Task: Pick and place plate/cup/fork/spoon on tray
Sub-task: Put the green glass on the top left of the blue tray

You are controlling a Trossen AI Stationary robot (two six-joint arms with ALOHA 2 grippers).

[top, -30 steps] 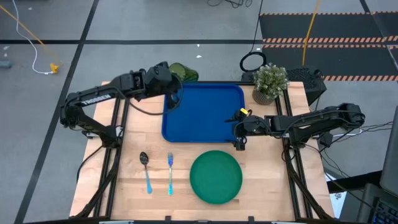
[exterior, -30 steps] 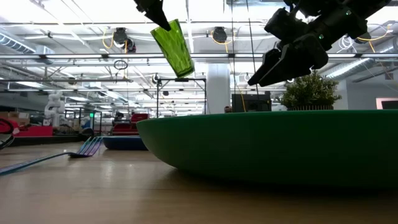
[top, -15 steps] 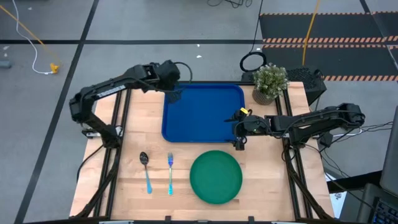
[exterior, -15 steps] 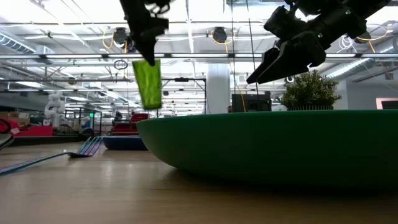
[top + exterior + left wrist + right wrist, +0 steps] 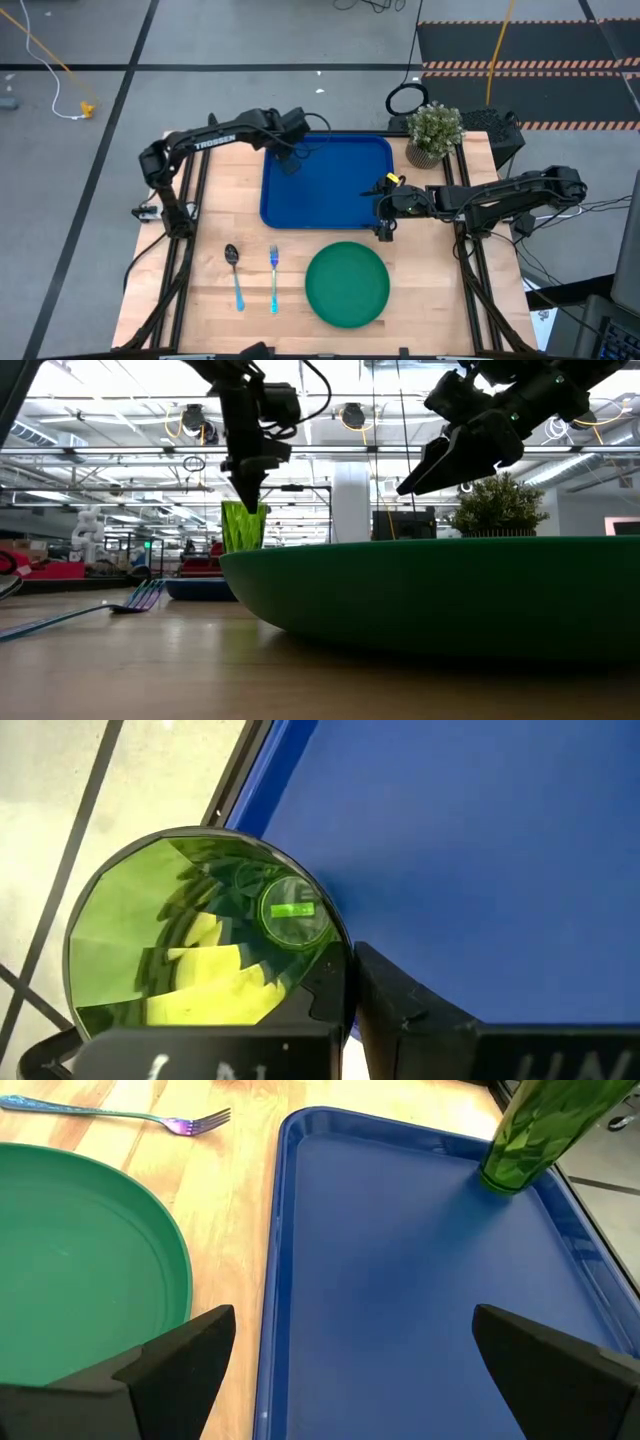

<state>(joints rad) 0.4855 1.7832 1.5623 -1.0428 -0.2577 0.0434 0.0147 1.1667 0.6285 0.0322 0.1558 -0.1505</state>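
Note:
My left gripper [image 5: 291,160] is over the far left corner of the blue tray [image 5: 335,190], shut on the green cup [image 5: 242,528], which stands upright with its base [image 5: 497,1180] at the tray's floor. My right gripper [image 5: 384,216] hangs open and empty above the tray's right rim; its fingers spread wide in the right wrist view [image 5: 355,1370]. The green plate [image 5: 347,284] lies flat on the table near the front edge. The fork [image 5: 273,280] and the spoon [image 5: 234,272] lie flat to its left. My left gripper holds the cup by its rim [image 5: 343,970], one finger inside the cup and one finger [image 5: 400,1010] outside it. The fingers come from above, pointing down. The cup stands upright below them; its base rests on the tray.
A potted plant [image 5: 433,132] stands at the table's far right corner, just beyond the tray. Bare wood lies left of the tray and around the cutlery. The plate's rim [image 5: 430,595] fills the front of the low view.
My left gripper has carried the cup from beyond the tray's far left corner toward the table's front, over the tray, and down. The cup has turned from tilted to upright and come down to the tray's floor. The gripper stays shut on it.

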